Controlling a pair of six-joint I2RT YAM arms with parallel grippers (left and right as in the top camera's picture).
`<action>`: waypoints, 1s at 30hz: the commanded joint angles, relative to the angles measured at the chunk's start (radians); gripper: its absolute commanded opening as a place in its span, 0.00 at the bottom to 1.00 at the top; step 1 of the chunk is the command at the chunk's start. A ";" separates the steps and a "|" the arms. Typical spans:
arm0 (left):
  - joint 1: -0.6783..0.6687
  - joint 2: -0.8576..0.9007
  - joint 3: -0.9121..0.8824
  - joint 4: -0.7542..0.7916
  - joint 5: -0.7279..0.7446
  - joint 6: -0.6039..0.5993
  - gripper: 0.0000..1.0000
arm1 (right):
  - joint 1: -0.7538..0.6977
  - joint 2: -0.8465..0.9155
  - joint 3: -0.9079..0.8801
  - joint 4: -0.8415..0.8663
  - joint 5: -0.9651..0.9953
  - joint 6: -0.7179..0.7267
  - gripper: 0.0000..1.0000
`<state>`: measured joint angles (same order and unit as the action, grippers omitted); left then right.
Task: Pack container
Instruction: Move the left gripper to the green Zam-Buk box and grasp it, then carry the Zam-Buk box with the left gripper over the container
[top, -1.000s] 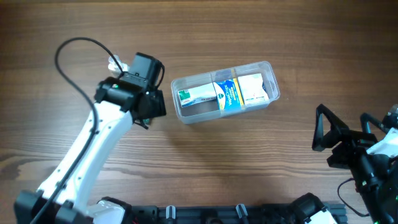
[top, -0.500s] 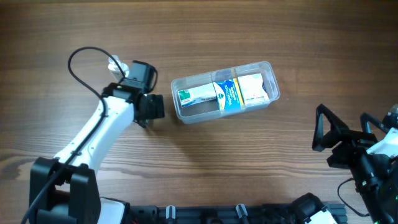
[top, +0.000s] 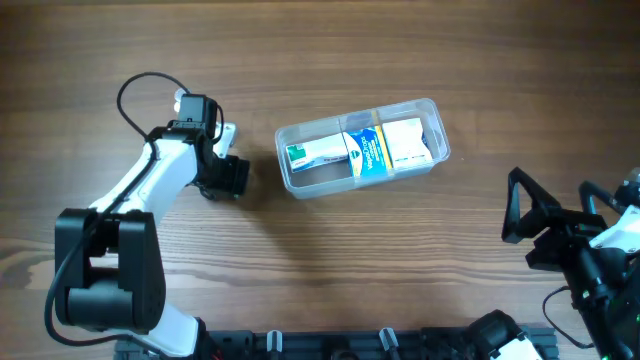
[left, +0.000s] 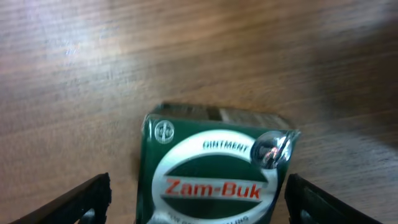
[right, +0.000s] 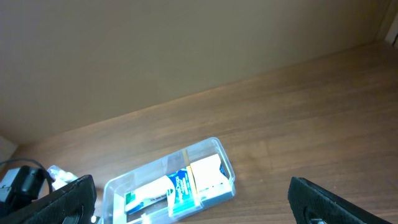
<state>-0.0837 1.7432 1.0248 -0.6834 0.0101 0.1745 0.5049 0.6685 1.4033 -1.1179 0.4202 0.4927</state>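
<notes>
The container (top: 436, 128) is a clear plastic tub at the table's middle, holding a white-and-green box (top: 318, 153), a blue box (top: 366, 152) and a white box (top: 405, 143). It also shows in the right wrist view (right: 219, 149). My left gripper (top: 226, 177) is left of the tub and open. In the left wrist view a green Zam-Buk box (left: 211, 168) lies on the wood between its spread fingers (left: 198, 200); from overhead the gripper hides it. My right gripper (top: 522, 225) is open and empty at the right, with its spread fingers also in the right wrist view (right: 189, 194).
A black cable (top: 135, 85) loops over the left arm. A dark rail (top: 380, 338) runs along the table's front edge. Bare wood (top: 400, 260) lies between the tub and the right arm.
My left arm has swung leftward and come down, carrying its gripper a little farther from the tub. The right arm and the tub have not moved.
</notes>
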 joint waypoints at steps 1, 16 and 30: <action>0.002 0.008 0.001 0.035 0.016 0.058 0.90 | -0.004 0.002 0.003 0.002 0.017 -0.014 1.00; -0.029 0.036 -0.034 0.051 0.024 0.058 0.85 | -0.004 0.002 0.003 0.002 0.017 -0.014 1.00; -0.056 0.089 -0.031 0.041 -0.011 0.011 0.44 | -0.004 0.002 0.003 0.002 0.017 -0.014 1.00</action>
<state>-0.1368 1.8000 1.0107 -0.6312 0.0032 0.2184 0.5049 0.6685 1.4033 -1.1187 0.4202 0.4927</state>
